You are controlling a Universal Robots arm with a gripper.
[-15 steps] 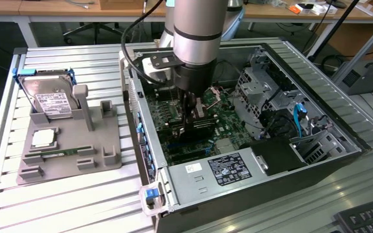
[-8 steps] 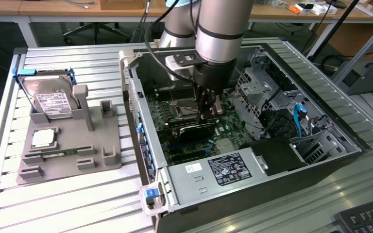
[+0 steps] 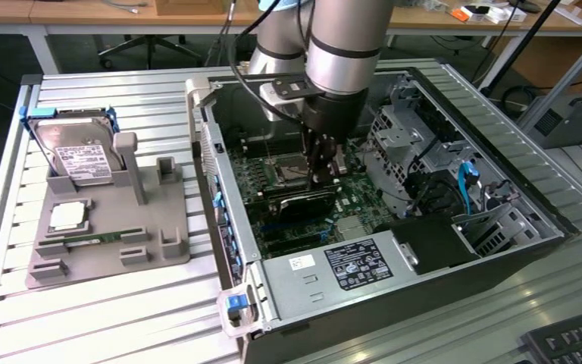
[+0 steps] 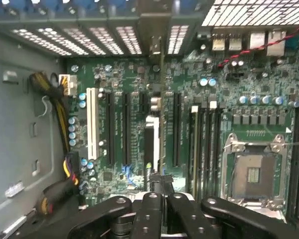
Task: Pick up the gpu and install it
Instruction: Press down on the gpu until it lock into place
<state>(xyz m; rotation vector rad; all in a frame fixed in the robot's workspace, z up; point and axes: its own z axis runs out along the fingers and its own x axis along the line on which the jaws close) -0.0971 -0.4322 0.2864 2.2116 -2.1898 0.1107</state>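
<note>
Gripper (image 3: 321, 180): clamped on gpu (image 3: 305, 203) (edge-on, upright), long axis parallel to motherboard (image 4: 189, 124) slots directly beneath.

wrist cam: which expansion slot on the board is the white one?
The outermost slot, right beside the yellow-and-black cable bundle. The other long slots in that row are black.

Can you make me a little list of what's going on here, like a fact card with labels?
place: open computer case on a slatted metal table
robot tool: inside the case, over the green main board
graphics card: dark, standing on edge on the board, under the tool
tool grip: closed on the graphics card's edge
grey holder: beside the case, carries a hard drive
memory stick: lying in the holder
</note>
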